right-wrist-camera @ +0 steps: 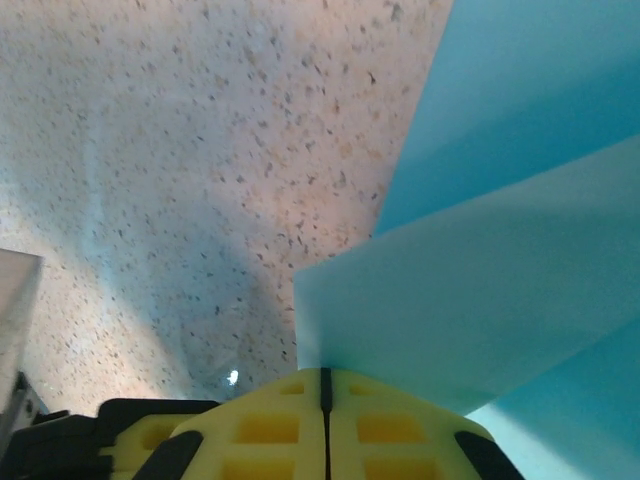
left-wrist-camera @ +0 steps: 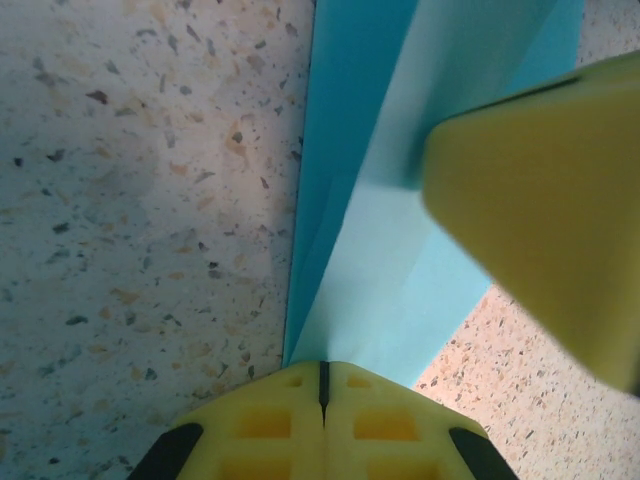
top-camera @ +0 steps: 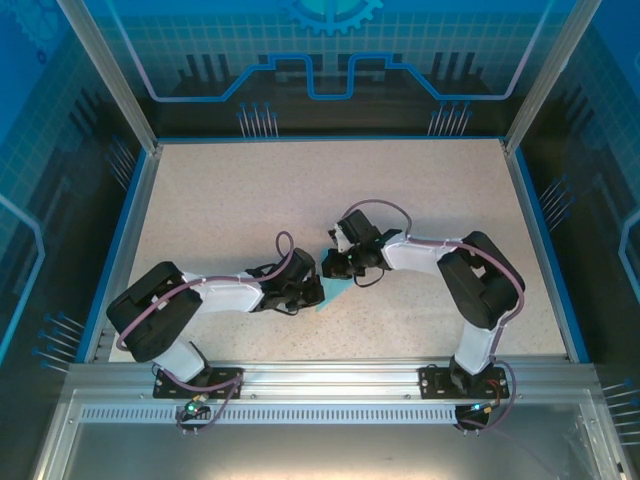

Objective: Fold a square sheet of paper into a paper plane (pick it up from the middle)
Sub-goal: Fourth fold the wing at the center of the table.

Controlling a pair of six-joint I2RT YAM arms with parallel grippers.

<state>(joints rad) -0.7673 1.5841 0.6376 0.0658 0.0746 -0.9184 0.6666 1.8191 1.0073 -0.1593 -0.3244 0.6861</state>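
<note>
My left arm (top-camera: 200, 300) lies low, elbow out to the left and forearm reaching right to the middle of the worktop (top-camera: 250, 200). My left end effector (top-camera: 305, 290) is closed, fingertips together. In its wrist view the light-blue paper (left-wrist-camera: 400, 250) is a folded strip. Its narrow end meets my left end effector (left-wrist-camera: 322, 365), and its long axis runs away up and to the right. I cannot tell whether I pinch that end or only press on it.

From above, the paper (top-camera: 335, 292) shows as a small patch between my two end effectors, near the worktop's centre.

My right end effector (top-camera: 338, 262) comes in from the right, its elbow bent high on that side. One of its yellow fingers (left-wrist-camera: 540, 230) hangs over the strip. It is closed (right-wrist-camera: 325, 375) on a flap of the paper (right-wrist-camera: 500, 280), which rises from its tips.
</note>
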